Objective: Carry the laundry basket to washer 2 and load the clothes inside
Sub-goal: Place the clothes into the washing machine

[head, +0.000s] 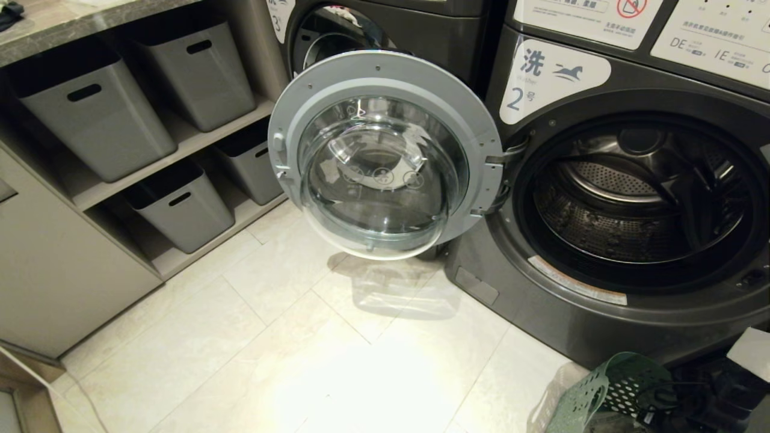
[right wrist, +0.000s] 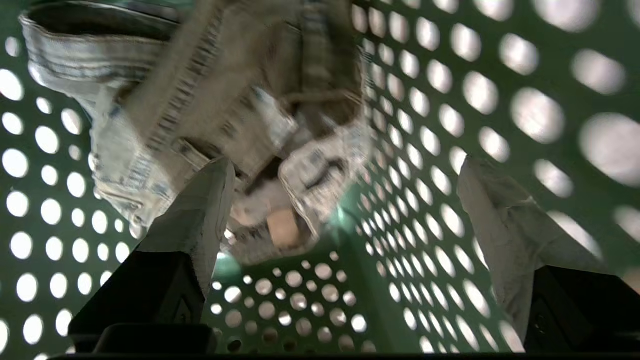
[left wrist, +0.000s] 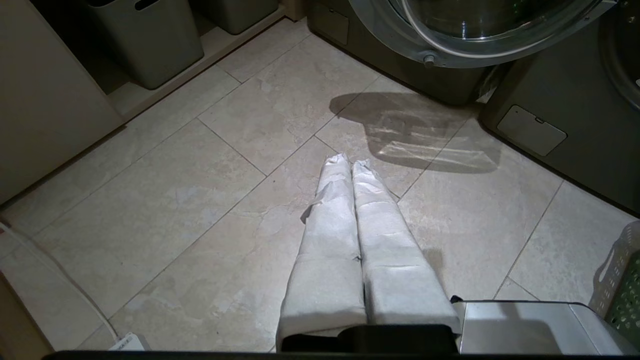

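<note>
Our right gripper (right wrist: 345, 180) sits inside the laundry basket (right wrist: 500, 65), its two cloth-wrapped fingers (right wrist: 200, 210) spread wide apart and grasping nothing. Between and just beyond them lie the clothes (right wrist: 210, 110), a crumpled bundle of grey-beige woven fabric with a fine striped pattern, a folded hem and a paler whitish patch; one finger lies right against the bundle, though we cannot tell if it touches. Around them rise the basket's green plastic walls, smooth and pierced by rows of round holes that let light through.

Our left gripper (left wrist: 348, 162) hangs over the floor (left wrist: 200, 200), its two long fingers, wrapped in white textured fabric, pressed together with nothing between them. The floor is laid with large pale stone-like tiles with thin grout lines.

From the head view, the basket stands on the floor at our lower right, just in front of washer 2 (head: 601, 313), a dark grey front-loader. Its round door (head: 385, 153), a grey ring around a bulging clear glass bowl, stands swung open to the left, showing the perforated steel drum (head: 631, 198). To the left, plain grey bins (head: 96, 114) sit on open shelves (head: 198, 141).
</note>
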Available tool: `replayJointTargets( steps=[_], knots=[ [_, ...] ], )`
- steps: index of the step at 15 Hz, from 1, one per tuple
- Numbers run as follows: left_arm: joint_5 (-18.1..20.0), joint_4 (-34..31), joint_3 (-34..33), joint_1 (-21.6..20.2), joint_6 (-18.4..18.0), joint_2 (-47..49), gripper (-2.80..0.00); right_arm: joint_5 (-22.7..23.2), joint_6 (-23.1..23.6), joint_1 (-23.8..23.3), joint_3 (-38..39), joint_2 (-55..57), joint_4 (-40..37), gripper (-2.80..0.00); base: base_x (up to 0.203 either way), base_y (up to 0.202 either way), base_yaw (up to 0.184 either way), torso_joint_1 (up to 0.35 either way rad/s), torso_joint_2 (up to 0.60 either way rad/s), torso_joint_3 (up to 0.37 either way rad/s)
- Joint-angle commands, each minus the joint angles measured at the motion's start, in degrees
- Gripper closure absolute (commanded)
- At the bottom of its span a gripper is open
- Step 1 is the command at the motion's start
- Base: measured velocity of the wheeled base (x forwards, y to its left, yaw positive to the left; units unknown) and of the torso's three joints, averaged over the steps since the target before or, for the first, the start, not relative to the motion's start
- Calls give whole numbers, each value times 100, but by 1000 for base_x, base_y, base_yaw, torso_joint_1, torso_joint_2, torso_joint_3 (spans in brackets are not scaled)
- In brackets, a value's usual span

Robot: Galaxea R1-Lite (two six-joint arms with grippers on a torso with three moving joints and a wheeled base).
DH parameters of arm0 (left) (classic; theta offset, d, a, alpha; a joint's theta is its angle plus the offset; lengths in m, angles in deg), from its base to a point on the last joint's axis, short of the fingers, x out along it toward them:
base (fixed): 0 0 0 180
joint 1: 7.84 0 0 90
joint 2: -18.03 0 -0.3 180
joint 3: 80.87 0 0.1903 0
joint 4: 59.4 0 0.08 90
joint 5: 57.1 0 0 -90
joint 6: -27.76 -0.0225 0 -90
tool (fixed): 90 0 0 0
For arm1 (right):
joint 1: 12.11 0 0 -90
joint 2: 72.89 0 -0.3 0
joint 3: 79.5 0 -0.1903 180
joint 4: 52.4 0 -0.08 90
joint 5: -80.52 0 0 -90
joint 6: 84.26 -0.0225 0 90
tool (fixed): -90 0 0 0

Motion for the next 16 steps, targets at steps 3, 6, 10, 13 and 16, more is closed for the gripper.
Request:
replayJointTargets(
  steps=[3,6,10,13,16],
  knots=[
    [-1,2,-9,0,2,0,0,723,222,-7,-364,330,-19,-280,0,0,0,0,0,0],
    [-9,2,-9,0,2,1,0,749,152,-22,-564,337,-263,-280,0,0,0,0,0,0],
    [-3,2,-9,0,2,0,0,745,110,-382,-907,335,-651,-280,0,0,0,0,0,0],
    [-1,2,-9,0,2,9,0,968,159,-631,-1076,339,-652,-280,0,0,0,0,0,0],
    [-1,2,-9,0,2,0,0,1268,266,-732,-1090,343,-652,-280,0,0,0,0,0,0]
  ],
)
